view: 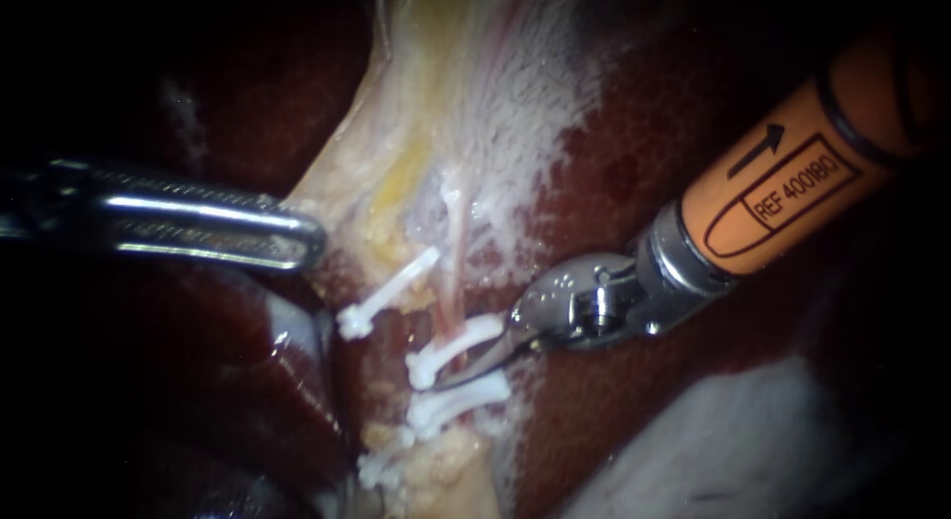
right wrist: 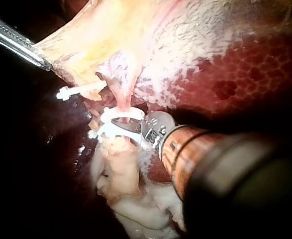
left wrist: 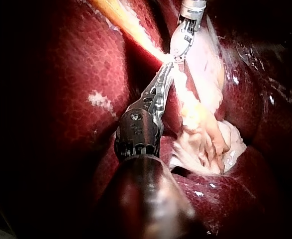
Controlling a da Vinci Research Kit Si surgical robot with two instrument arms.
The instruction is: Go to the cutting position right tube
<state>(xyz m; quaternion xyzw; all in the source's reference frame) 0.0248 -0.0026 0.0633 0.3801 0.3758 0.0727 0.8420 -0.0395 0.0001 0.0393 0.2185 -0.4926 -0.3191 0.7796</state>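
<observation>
Both pincers show in the endoscope view. On my right instrument (view: pixel 474 366), an orange shaft with a silver wrist and two short dark blades, the pincer stands a narrow way open and grips nothing. Its blades reach in from the side to the right tube (view: pixel 452 299), a thin pink strand that runs down out of the pale tissue. The blade tips lie at that tube in the short stretch between two white plastic clips, the upper clip (view: pixel 451 349) just above the blades and the lower clip (view: pixel 458 400) just below them, both set across the tube. From the right wrist camera the tips sit tucked between those two clips, with the pink strand coming down to them from the tissue ahead. My left instrument (view: pixel 313 240), a long bright steel tool with two slim jaws, has its pincer closed on the edge of the pale yellow-white sheet of tissue (view: pixel 436 113), which is stretched toward it. Its own wrist camera shows the closed tip at that pale edge, with the right instrument's tip close ahead of it. Beside the right tube, nearer the left instrument, a third white clip (view: pixel 388 293) lies slantwise across a second strand that I cannot follow clearly. Dark red mottled liver (view: pixel 614 182) lies around all of this, and a yellowish lump of tissue (view: pixel 436 469) sits below the lower clip.
</observation>
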